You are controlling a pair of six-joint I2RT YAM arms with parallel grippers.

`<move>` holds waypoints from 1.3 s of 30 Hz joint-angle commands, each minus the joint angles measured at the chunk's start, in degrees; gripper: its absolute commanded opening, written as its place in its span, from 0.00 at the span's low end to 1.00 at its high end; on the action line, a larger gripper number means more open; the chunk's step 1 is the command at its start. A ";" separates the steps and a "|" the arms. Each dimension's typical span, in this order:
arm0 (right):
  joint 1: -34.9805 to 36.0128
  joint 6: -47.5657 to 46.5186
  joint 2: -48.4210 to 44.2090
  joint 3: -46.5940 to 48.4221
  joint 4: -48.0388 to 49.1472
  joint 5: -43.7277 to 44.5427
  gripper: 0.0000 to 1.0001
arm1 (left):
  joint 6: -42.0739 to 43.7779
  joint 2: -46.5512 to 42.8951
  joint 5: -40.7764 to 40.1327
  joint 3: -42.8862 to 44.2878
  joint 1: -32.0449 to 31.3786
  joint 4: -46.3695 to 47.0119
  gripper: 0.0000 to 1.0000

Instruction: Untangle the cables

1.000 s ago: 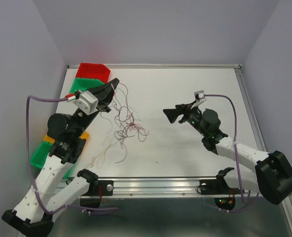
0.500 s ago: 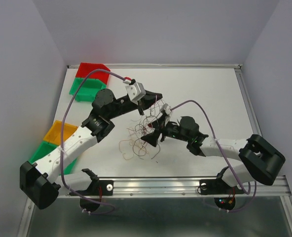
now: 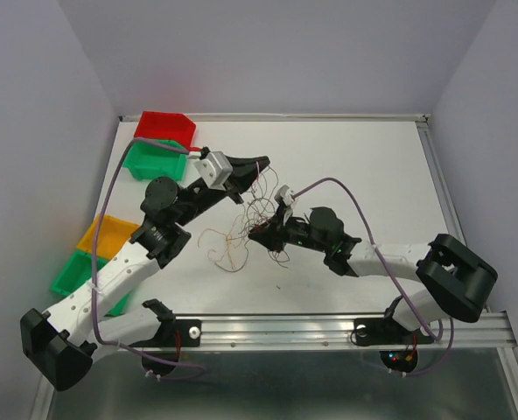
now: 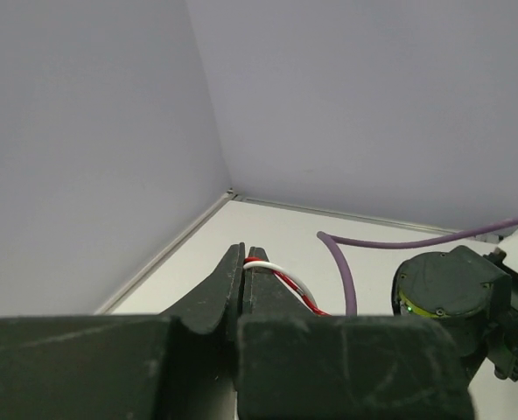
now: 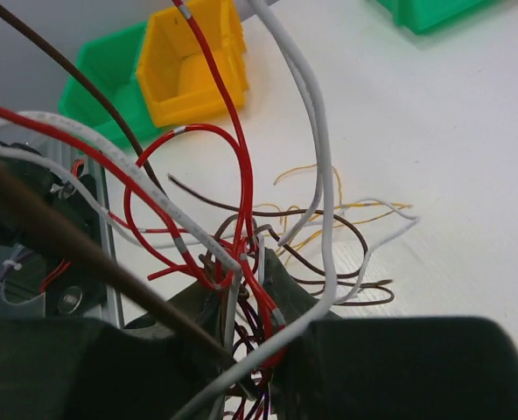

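Note:
The cables (image 3: 259, 208) are a bunch of thin red, brown, white and yellow wires stretched between my two grippers, with loose strands (image 3: 226, 251) trailing on the white table (image 3: 364, 166). My left gripper (image 3: 259, 163) is raised at the upper end of the bunch. In the left wrist view the left gripper (image 4: 243, 257) is shut, with a white and a red wire (image 4: 287, 278) pinched at its tips. My right gripper (image 3: 258, 233) is low at the tangle's near end. In the right wrist view the right gripper (image 5: 246, 273) has its jaws pressed on a knot of cables (image 5: 234, 199).
A red bin (image 3: 165, 127) and a green bin (image 3: 157, 158) stand at the back left. An orange bin (image 3: 106, 234) and another green bin (image 3: 71, 274) sit at the left edge. Thick purple arm cables (image 3: 342, 188) arc above the table. A metal rail (image 3: 311, 325) runs along the front.
The right gripper has gone from open to closed on the tangle. The left gripper has moved rightward with its wires, nearer the right gripper.

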 commanded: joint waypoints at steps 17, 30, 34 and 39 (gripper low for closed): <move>-0.33 4.33 -3.49 2.48 -9.43 42.54 0.01 | 4.56 -15.24 -55.42 -0.91 18.65 6.67 0.00; -24.68 36.67 -17.47 -9.03 -22.53 56.98 0.25 | 1.32 -11.64 -54.54 3.75 25.24 1.66 0.00; -24.77 36.50 -20.11 -8.86 -24.03 57.43 0.36 | -1.84 -11.90 -49.81 3.23 27.80 1.13 0.00; -24.77 32.91 -19.59 -7.28 -23.68 51.83 0.32 | -3.34 -12.78 -35.50 0.25 28.06 2.53 0.00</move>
